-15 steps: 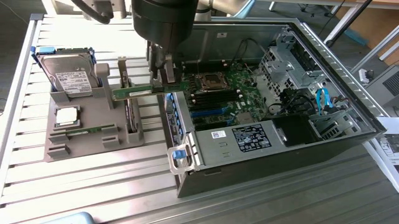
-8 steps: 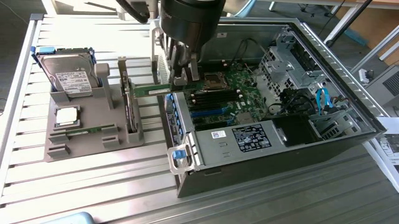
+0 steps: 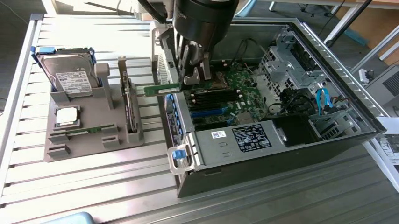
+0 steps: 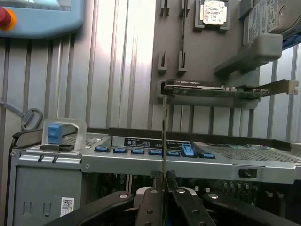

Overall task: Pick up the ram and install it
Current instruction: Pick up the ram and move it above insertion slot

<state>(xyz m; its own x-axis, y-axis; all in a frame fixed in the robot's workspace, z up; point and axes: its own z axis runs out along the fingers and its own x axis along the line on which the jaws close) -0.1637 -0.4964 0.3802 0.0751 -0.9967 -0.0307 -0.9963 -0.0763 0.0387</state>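
Aluminium bench (image 3: 81,186): ribbed, long parallel slots, strong glare on the half toward the exterior view's left. Dark grey floor (image 3: 374,23) beyond the far edge.

Case (image 3: 293,140): black steel shell, laid on its side with the open face up, on the bench half toward the exterior view's right. Grey perforated cages inside. Green motherboard (image 3: 234,91) with black and blue slots.

Tray (image 3: 93,144): matte grey plastic with moulded slots and posts, just beside the case.
- Drive (image 3: 72,77): silver, boxy, white label, propped at the tray's far end.
- Card (image 3: 128,109): dark, standing on edge along the tray side nearest the case.
- Processor (image 3: 67,116): square, silver, lying flat.

Pendant (image 4: 47,12): pale blue, red button, at a bench corner.

Gripper (image 3: 192,81): black, jaws clamped on one end of the ram (image 3: 163,88).

Ram: thin green stick, held level in the air above the case edge nearest the tray, free end pointing toward the card. Touches neither case nor tray.
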